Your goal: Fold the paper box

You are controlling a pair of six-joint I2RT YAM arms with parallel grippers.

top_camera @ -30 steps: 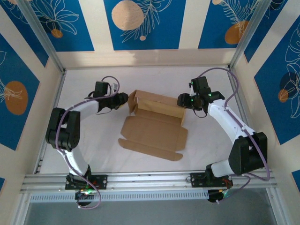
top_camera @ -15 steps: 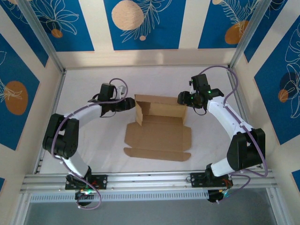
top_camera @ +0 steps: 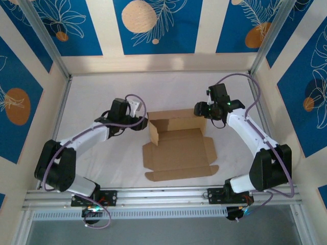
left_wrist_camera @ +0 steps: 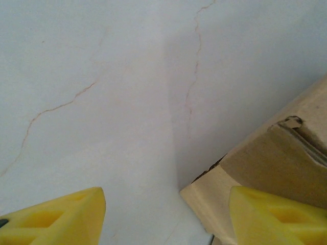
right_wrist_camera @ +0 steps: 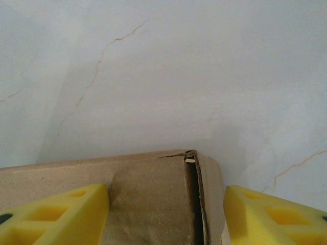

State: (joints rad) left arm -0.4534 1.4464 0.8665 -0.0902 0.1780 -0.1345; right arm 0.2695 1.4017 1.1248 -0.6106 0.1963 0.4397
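Both arms reach inward over the table, elbows bowed outward. The left gripper [top_camera: 139,121] points right, its yellow fingers [left_wrist_camera: 56,214] spread wide apart. The right gripper [top_camera: 200,109] points left, its jaws likewise parted.

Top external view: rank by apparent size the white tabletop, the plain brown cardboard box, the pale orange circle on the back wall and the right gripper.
Largest to smallest:
1. white tabletop
2. brown cardboard box
3. pale orange circle, cropped by the frame's top edge
4. right gripper

The paper box [top_camera: 179,148] lies between left pincer [top_camera: 144,122] and right pincer [top_camera: 199,109].
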